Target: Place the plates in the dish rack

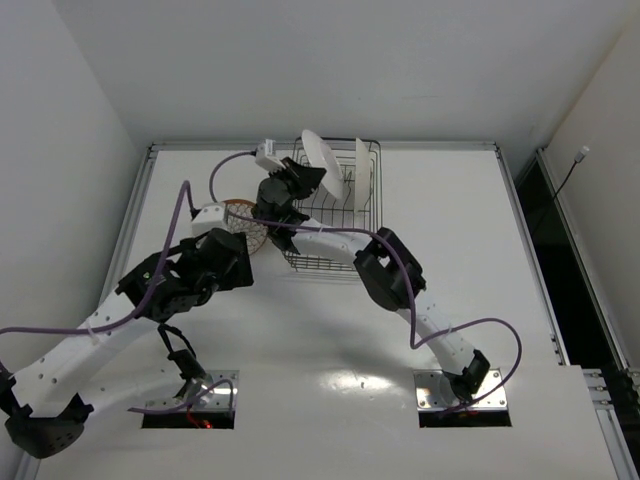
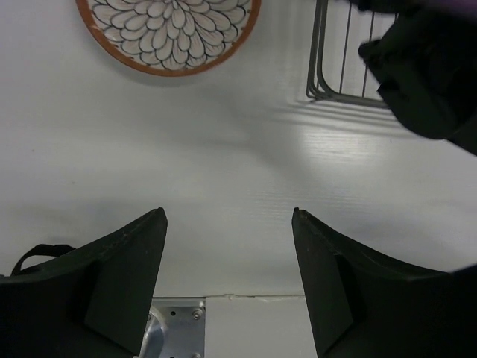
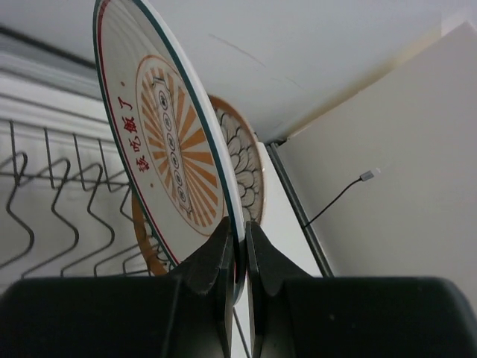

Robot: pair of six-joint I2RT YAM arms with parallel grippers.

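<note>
- Right gripper (image 3: 237,246) pinches the sunburst plate (image 3: 156,142) by its rim, tilted over the rack (image 1: 325,262).
- 1 brown plate (image 3: 242,160) stands racked just behind; lowering askew could knock it or miss a slot.
- Left gripper (image 2: 227,276) hangs open; last plate (image 2: 168,30) lies on the table (image 2: 238,149).

White arms (image 1: 92,335), black joints (image 1: 385,268), purple cables (image 1: 184,212)

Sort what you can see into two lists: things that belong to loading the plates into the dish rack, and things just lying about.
Job in hand: sunburst plate pinched by the right fingers; standing petal plate in the dish rack; flat petal plate on the table.
Lying about: plug-tipped cable beside the right wall.
</note>
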